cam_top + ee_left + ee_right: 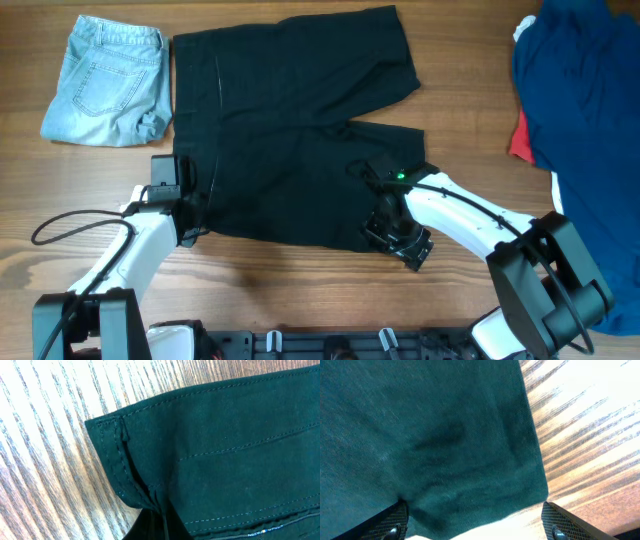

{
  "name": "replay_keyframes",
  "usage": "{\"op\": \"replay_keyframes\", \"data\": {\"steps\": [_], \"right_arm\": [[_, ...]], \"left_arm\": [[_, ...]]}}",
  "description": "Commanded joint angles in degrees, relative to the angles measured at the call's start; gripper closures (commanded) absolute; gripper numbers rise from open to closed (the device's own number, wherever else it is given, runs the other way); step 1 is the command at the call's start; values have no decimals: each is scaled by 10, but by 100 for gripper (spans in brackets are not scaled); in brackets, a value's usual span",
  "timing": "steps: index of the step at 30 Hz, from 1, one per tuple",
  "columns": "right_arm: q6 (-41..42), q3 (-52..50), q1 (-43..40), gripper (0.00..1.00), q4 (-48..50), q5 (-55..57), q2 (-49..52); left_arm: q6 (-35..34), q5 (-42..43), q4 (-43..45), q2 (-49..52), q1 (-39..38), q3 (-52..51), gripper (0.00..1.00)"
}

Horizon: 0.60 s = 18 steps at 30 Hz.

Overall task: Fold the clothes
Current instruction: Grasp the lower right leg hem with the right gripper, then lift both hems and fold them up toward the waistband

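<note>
Overhead: black shorts (290,130) are lying flat on the table (300,295), with denim shorts (108,82) just beside their waistband. The left gripper (190,215) is sitting at the shorts' near waistband corner, the right gripper (392,238) at their near leg hem. Judging that the near edge is being taken for folding, the 2 claws should be pinching all cloth layers and lifting together, keeping the crease square. Left wrist: the waistband corner (107,427) is showing over wood, closed fingers in frame at the bottom edge, pinching the cloth. Right wrist: fingertips (395,522) are standing wide apart, straddling the hem corner (535,495), gripping nothing.
</note>
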Motion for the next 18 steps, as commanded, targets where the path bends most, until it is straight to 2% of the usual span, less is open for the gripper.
{"op": "replay_keyframes", "data": {"steps": [1,4,5,8,10,13,18], "right_arm": [[22,-23,-2,18,40,32,7],[17,-47,-2,29,68,32,7],[17,-52,-2,39,70,33,7],[-34,-55,-5,96,79,40,6],[-62,-55,-13,96,87,38,6],[-103,-38,-53,96,69,38,-8],[-195,-2,-158,96,18,38,-109]], "left_arm": [[9,48,-9,34,0,-32,96],[9,48,-17,34,0,-32,96],[9,48,-19,34,0,-32,96],[9,48,-20,34,0,-32,96],[12,48,-20,33,0,-32,96],[63,55,-39,-5,0,-26,96],[114,52,-127,-141,0,1,96]]}}
